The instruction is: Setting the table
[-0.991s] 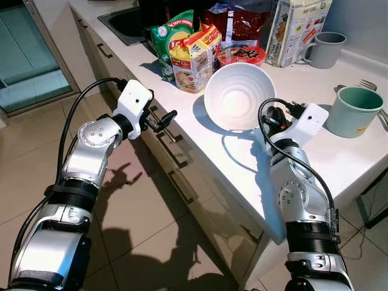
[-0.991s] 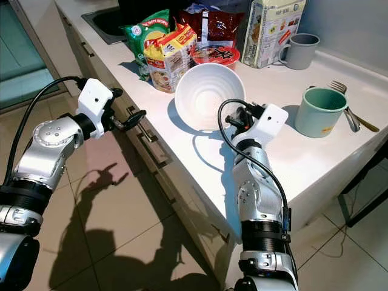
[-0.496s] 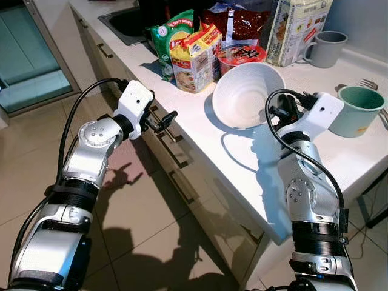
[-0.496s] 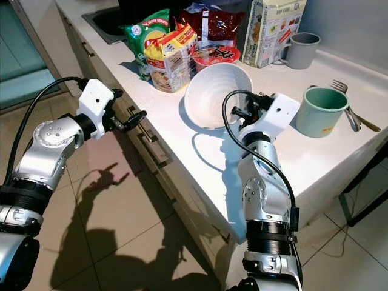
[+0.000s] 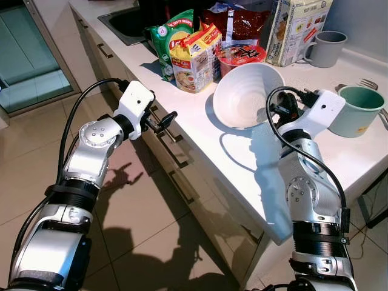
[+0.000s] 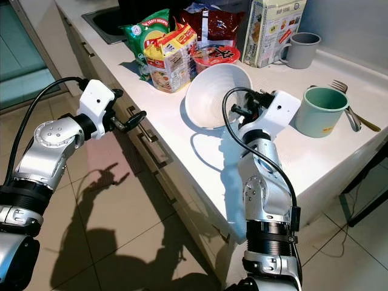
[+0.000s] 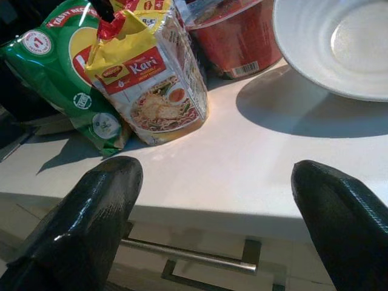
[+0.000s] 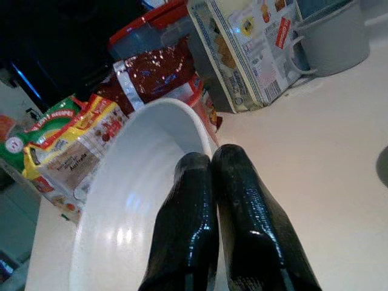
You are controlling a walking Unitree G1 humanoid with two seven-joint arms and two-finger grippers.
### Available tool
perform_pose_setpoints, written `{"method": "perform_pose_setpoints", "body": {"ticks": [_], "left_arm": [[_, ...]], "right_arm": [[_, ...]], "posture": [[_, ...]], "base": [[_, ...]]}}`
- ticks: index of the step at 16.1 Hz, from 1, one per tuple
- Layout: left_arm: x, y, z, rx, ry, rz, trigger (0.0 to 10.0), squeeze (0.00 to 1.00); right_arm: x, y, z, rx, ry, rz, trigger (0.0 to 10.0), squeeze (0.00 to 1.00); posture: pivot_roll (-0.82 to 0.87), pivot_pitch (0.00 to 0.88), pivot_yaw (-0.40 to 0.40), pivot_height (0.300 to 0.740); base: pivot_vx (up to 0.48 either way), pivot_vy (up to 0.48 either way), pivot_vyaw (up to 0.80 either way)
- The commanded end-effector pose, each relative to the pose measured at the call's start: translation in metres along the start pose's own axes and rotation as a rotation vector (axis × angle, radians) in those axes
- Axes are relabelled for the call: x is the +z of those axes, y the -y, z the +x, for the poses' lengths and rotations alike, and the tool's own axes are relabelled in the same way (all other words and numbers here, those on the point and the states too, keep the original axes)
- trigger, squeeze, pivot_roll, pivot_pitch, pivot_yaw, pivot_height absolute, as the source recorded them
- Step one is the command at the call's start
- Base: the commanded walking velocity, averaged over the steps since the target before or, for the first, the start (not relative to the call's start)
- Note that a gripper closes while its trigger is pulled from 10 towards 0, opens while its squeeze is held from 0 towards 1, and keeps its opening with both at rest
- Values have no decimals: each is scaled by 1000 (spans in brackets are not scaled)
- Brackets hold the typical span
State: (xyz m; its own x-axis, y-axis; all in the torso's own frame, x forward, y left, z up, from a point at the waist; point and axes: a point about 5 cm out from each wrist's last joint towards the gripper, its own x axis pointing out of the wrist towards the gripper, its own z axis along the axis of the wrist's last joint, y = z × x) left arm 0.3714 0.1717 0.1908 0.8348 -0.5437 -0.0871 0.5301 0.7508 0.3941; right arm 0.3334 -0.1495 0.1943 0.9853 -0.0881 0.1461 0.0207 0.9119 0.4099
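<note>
step: right gripper (image 8: pixel 203 182) fingers pinched on rim of white bowl (image 5: pixel 245 96), held tilted above the bench (image 5: pixel 242 154) | left gripper (image 7: pixel 212 200) fingers wide, empty, off the bench edge by drawer handle (image 7: pixel 188 257) | next: likely carry the bowl level to a place setting; rim pinch may slip | surface: white, glossy; noodle packets (image 5: pixel 193 57), green mug (image 5: pixel 357 109) near; tiled floor (image 5: pixel 36 151)

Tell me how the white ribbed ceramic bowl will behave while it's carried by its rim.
The white ribbed ceramic bowl is probably rigid and rather heavy, so it may swing from the right gripper, which pinches one spot of its rim. Its glossy glaze looks slippery against the fingers. It hangs tilted above the white counter; a drop would likely chip it.
</note>
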Motion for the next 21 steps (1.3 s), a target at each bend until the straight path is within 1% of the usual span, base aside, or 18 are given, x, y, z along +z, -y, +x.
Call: {"method": "perform_pose_setpoints", "body": {"ticks": [1, 2, 3, 4, 5, 6, 7, 9, 10, 11, 12, 13, 14, 16, 17, 18, 19, 21], "left_arm": [[3, -6, 0, 30, 6, -51, 10000, 0], [1, -5, 1, 34, 4, -128, 10000, 0], [0, -5, 1, 34, 2, -153, 10000, 0], [-3, -4, 4, 46, -1, -284, 10000, 0], [-3, -4, 5, 49, 0, -339, 10000, 0], [-7, -1, 9, 50, -9, -475, 10000, 0], [-8, 1, 11, 46, -16, -541, 10000, 0], [-16, 11, 18, 37, -48, -706, 10000, 0], [-18, 21, 23, 7, -64, -800, 10000, 0], [-18, 24, 25, -4, -68, -830, 10000, 0], [-17, 30, 28, -30, -80, -883, 10000, 0], [-15, 39, 32, -80, -93, -969, 10000, 0], [-12, 41, 33, -95, -88, -993, 10000, 0], [4, 44, 37, -149, -33, -1019, 10000, 0], [16, 38, 37, -149, 26, -984, 10000, 0], [28, 28, 35, -128, 75, -917, 10000, 0], [31, 25, 34, -119, 85, -888, 10000, 0], [47, 10, 29, -99, 128, -820, 10000, 0]], "right_arm": [[10, -13, 3, 41, 35, 11, 0, 0], [8, -12, 2, 38, 29, 10, 0, 0], [8, -12, 2, 38, 27, 10, 0, 0], [7, -12, 1, 38, 24, 10, 0, 0], [7, -12, 1, 37, 21, 10, 0, 0], [5, -13, 1, 38, 17, 10, 0, 0], [5, -13, 1, 40, 14, 10, 0, 0], [3, -15, 1, 46, 8, 11, 0, 0], [2, -16, 0, 51, 5, 12, 0, 0], [2, -16, 0, 52, 4, 13, 0, 0], [1, -16, 0, 52, 2, 14, 0, 0], [0, -16, 0, 53, -3, 15, 0, 0], [-1, -16, 0, 53, -5, 15, 0, 0], [-2, -15, -1, 51, -9, 14, 0, 0], [-4, -14, -1, 49, -12, 12, 0, 0], [-6, -14, -2, 46, -15, 10, 0, 0], [-6, -13, -2, 46, -17, 9, 0, 0], [-9, -12, -3, 44, -23, 8, 0, 0]], "posture": [[19, 0, 119, 740], [20, 0, 119, 740], [20, 0, 119, 740], [21, 0, 121, 740], [21, 0, 121, 740], [21, 0, 120, 740], [20, 0, 121, 740], [18, 0, 121, 740], [16, 0, 121, 740], [12, 0, 122, 740], [12, 0, 122, 740], [8, 0, 124, 740], [7, 0, 124, 740], [6, 0, 126, 740], [8, 0, 127, 740], [8, 0, 127, 740], [8, 0, 128, 740], [14, 0, 127, 740]], "base": [[0, 0, 0], [0, 0, 0], [0, 0, 0], [0, 0, 0], [0, 0, 0], [0, 0, 0], [0, 0, 0], [0, 0, 0], [0, 0, 0], [0, 0, 0], [0, 0, 0], [0, 0, 0], [0, 0, 0], [0, 0, 0], [0, 0, 0], [0, 0, 0], [0, 0, 0], [0, 0, 0]]}}
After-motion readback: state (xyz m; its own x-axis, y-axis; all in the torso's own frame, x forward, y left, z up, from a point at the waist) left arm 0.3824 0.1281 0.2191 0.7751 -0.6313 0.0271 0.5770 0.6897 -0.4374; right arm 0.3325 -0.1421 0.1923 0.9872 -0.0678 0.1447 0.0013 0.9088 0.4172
